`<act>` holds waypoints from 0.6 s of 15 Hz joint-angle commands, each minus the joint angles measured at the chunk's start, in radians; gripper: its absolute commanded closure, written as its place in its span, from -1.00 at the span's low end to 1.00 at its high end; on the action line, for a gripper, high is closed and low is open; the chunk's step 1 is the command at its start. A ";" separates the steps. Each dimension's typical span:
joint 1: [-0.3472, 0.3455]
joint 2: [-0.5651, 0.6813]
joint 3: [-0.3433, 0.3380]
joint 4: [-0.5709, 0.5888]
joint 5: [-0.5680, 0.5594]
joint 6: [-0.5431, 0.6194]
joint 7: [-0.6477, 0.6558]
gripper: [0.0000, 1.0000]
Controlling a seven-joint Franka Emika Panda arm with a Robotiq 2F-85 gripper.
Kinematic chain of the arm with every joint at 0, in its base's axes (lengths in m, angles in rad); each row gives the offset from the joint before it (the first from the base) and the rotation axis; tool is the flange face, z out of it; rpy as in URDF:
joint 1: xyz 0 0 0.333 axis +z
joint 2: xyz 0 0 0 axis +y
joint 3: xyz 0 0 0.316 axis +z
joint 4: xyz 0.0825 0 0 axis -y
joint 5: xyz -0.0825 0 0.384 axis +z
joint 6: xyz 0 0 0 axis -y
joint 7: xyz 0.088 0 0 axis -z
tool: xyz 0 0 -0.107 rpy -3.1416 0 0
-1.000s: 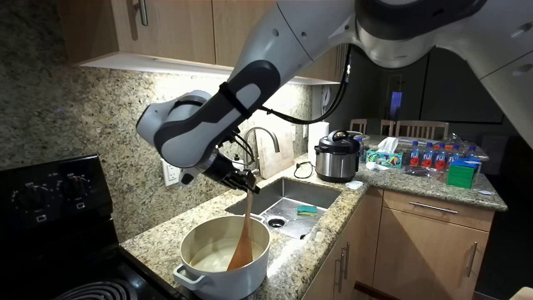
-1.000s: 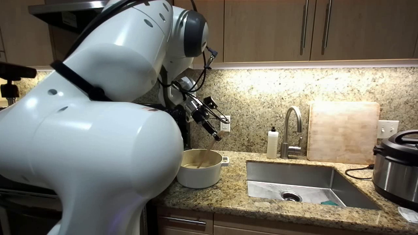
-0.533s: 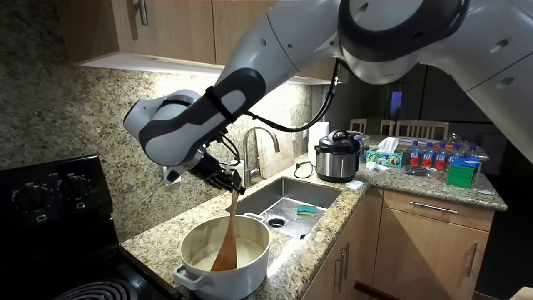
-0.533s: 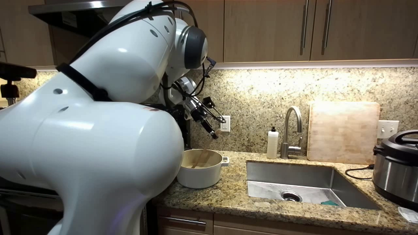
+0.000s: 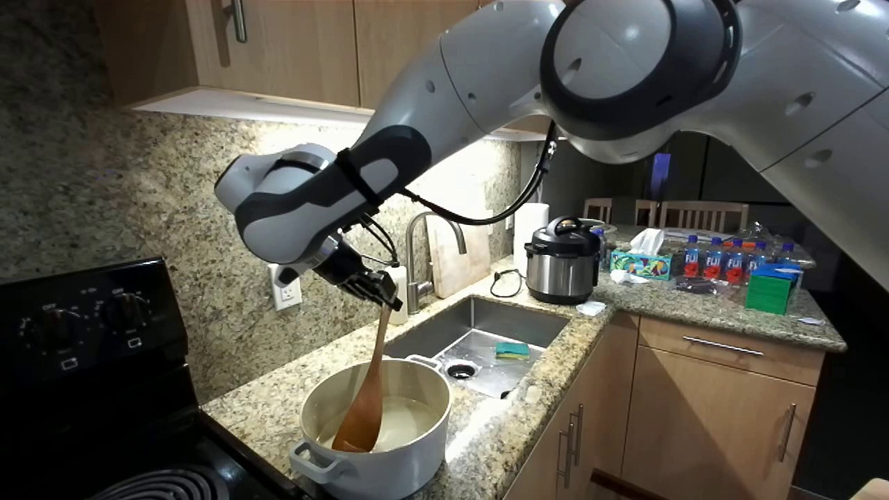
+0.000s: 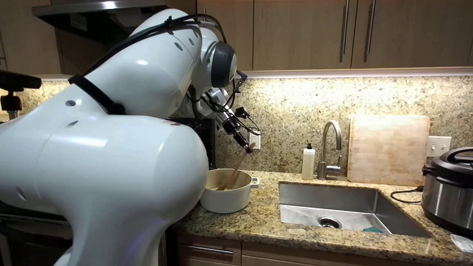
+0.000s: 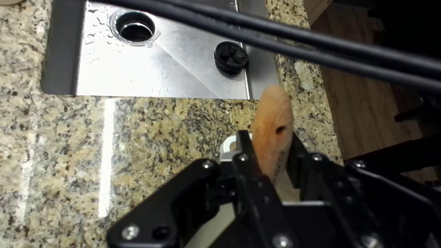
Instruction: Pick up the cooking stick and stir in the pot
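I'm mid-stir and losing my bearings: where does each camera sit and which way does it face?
In an exterior view: apparently near the stove, facing along the counter toward the electric cooker; arm and claw show.
In an exterior view: back from the sink, facing the backsplash; the arm fills the left, claw beyond it.
Wrist view: behind the claw, looking down past the cooking stick to the sink; claw and cables show.
Both exterior views share the pot.

The pot (image 5: 403,471): round, pale grey outside, cream inside, two side handles; stands upright on the counter (image 6: 266,207), pale contents in it. The cooking stick (image 5: 368,408): brown wood, broad blade, hole near handle end; tilted, blade down in the pot, handle held between the jaws above the rim.
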 commanded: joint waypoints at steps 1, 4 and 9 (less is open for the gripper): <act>0.016 -0.022 -0.021 -0.014 -0.012 -0.031 0.056 0.86; 0.002 -0.071 -0.027 -0.083 -0.001 -0.011 0.126 0.86; -0.014 -0.133 -0.013 -0.195 0.004 0.003 0.112 0.86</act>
